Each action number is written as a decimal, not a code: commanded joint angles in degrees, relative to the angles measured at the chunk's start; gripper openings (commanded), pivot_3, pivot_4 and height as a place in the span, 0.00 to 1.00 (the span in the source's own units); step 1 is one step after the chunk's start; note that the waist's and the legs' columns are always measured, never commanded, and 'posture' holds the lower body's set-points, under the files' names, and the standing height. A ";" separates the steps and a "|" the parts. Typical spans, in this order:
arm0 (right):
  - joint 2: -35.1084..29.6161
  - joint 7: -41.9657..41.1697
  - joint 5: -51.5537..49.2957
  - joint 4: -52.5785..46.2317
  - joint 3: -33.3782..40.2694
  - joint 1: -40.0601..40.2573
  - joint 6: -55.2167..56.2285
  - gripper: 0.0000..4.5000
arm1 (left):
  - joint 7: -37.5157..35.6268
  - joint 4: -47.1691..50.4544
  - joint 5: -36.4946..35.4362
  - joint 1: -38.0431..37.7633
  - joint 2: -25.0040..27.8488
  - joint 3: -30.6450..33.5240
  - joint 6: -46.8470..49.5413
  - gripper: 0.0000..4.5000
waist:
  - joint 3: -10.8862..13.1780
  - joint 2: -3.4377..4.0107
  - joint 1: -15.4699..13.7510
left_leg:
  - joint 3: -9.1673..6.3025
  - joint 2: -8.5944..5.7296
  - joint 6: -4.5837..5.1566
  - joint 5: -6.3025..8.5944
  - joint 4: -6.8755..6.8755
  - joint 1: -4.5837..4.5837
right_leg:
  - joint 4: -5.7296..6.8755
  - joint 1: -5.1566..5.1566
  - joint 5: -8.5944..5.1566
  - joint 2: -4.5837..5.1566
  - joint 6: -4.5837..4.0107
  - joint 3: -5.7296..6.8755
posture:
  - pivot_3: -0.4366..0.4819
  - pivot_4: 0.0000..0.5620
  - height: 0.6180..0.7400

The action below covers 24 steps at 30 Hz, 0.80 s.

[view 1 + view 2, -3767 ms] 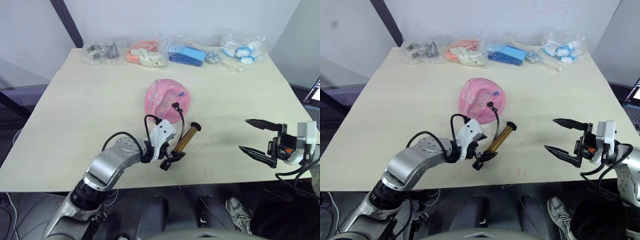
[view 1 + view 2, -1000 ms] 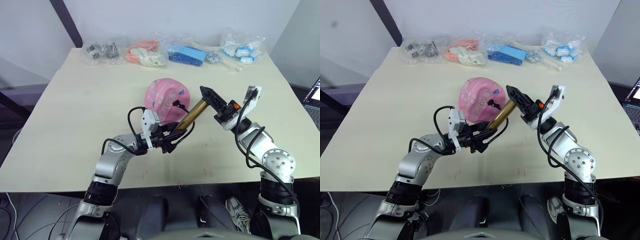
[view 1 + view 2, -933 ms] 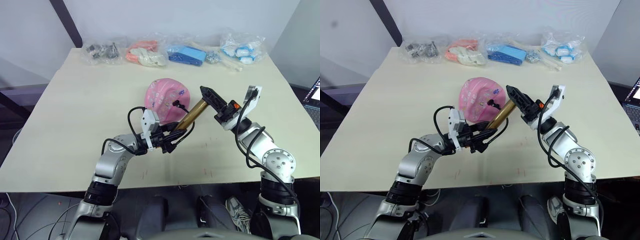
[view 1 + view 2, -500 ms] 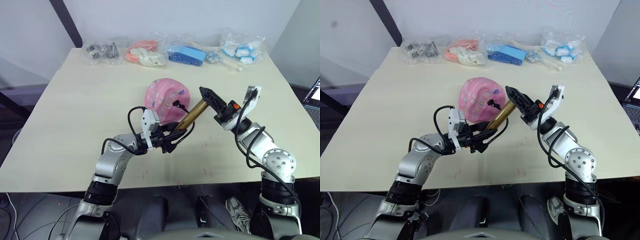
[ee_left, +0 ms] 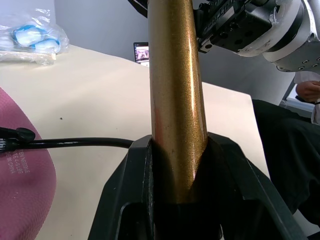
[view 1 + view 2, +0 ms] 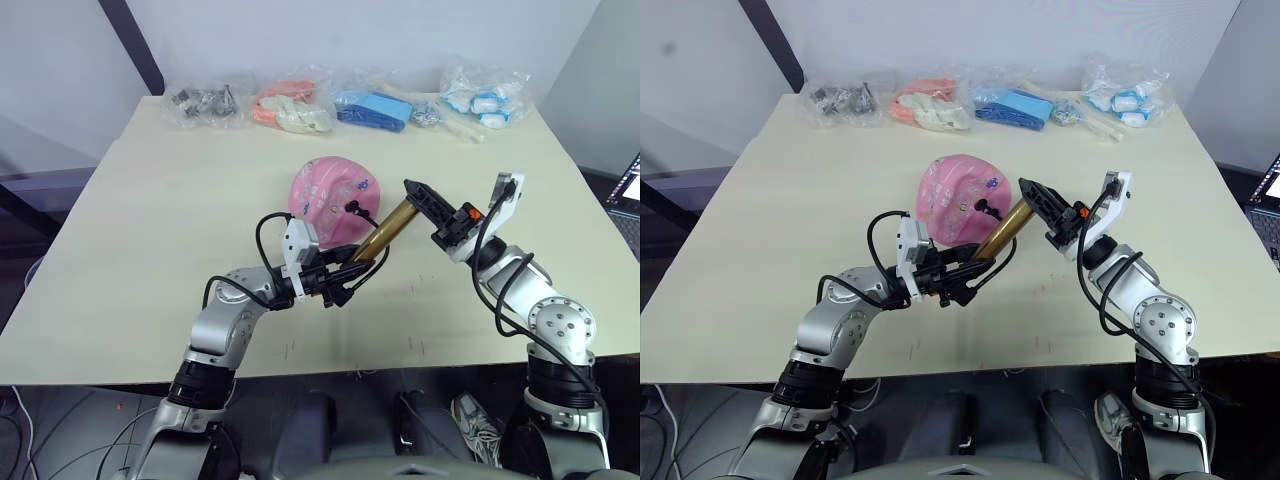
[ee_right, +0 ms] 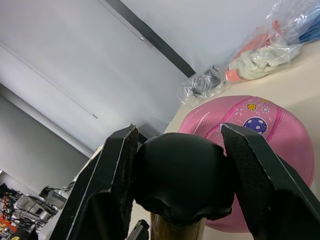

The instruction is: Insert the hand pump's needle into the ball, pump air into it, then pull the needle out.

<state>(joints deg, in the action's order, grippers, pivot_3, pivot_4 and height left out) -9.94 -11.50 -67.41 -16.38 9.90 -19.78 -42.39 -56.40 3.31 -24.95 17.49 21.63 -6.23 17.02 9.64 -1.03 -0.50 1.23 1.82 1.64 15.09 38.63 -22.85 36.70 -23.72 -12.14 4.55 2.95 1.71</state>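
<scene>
**Both grippers on the pump, needle end at the ball**

My left gripper (image 6: 340,280) is closed on the lower end of the pump (image 6: 385,232); in the left wrist view the gold tube stands tight between my two black fingers (image 5: 131,190). My right gripper (image 6: 415,192) is closed on the black handle cap at the upper end; in the right wrist view the cap (image 7: 179,176) sits between the two fingers and touches both. The pump is held above the desk (image 6: 150,210), tilted, with its upper end toward my right side.

The ball (image 6: 333,203) lies on the desk just behind the pump, pink with small prints, and looks a little soft. The black hose (image 6: 368,222) goes from the pump's lower end in a curve up to the ball. Its small fitting (image 6: 350,208) rests on the ball's surface. I cannot see the needle itself, so I cannot tell how deep it is in the ball.

Four plastic bags (image 6: 295,105) lie in a row at the far edge of the desk, well apart from the ball.
</scene>
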 commanded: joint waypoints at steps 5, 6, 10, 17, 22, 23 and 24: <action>-0.99 -1.71 -0.83 -1.83 -0.07 0.02 -0.61 0.46 | 0.21 -0.39 -0.27 0.72 -0.11 0.88 -0.49 0.23 | 0.00 0.00 0.00 | 0.00 0.00 0.00 0.00 -0.01 0.00 | -0.01 -0.01 0.00 0.00 0.00 0.00 | 0.48 0.27 1.00; -1.18 -1.95 -0.79 -1.89 -0.02 -0.03 -0.58 0.46 | 0.25 -0.47 -0.28 0.73 -0.12 0.91 -0.38 0.23 | 0.00 0.00 0.01 | 0.00 0.00 0.00 0.00 -0.01 0.00 | -0.01 -0.01 0.00 0.00 0.00 0.00 | 0.48 0.27 1.00; -2.14 -2.86 -0.04 -1.98 -0.10 -0.51 -0.52 0.46 | 0.74 -1.20 -0.04 1.06 -0.11 1.24 -0.59 0.60 | 0.00 0.00 0.00 | -0.01 0.00 0.00 0.00 -0.01 -0.01 | -0.01 -0.01 0.00 0.00 0.00 0.00 | 0.48 0.27 1.00; -4.35 -6.98 2.02 -2.49 -1.00 -1.48 -0.51 0.46 | -2.12 -1.46 -1.14 1.80 2.00 1.69 -0.79 0.99 | 0.01 0.00 0.02 | 0.00 0.00 0.00 0.00 -0.02 -0.04 | -0.02 -0.04 0.00 0.00 0.00 0.00 | 0.48 0.27 1.00; -9.08 -14.25 6.29 -3.59 -3.80 -3.29 -0.05 0.46 | -8.40 -1.75 -2.25 2.20 6.28 1.23 1.07 0.99 | 0.03 0.03 0.09 | -0.01 0.01 0.00 0.00 -0.05 -0.05 | -0.03 -0.08 -0.01 -0.01 0.00 0.00 | 0.48 0.27 1.00; -10.16 -15.96 7.43 -3.80 -4.59 -3.82 0.16 0.46 | -9.88 -1.83 -2.21 2.27 7.24 0.69 1.43 0.99 | 0.03 0.04 0.14 | 0.00 0.01 0.00 0.00 -0.05 -0.06 | -0.04 -0.09 -0.01 -0.01 0.00 -0.01 | 0.48 0.27 1.00; -10.80 -16.91 8.47 -3.81 -5.13 -4.38 0.58 0.46 | -10.97 -1.92 -2.07 2.33 8.17 -0.03 2.51 0.99 | 0.03 0.03 0.17 | -0.01 0.01 0.00 0.00 -0.05 -0.06 | -0.04 -0.10 -0.01 -0.01 -0.01 0.00 | 0.48 0.27 1.00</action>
<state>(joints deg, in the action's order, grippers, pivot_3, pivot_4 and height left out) -20.11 -25.48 -60.26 -17.31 5.08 -22.51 -43.38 -64.89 0.79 -26.17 19.24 28.77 -5.58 18.51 9.67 -1.00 -0.33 1.22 1.84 1.65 15.09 38.57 -22.90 36.65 -23.81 -12.15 4.55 2.94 1.71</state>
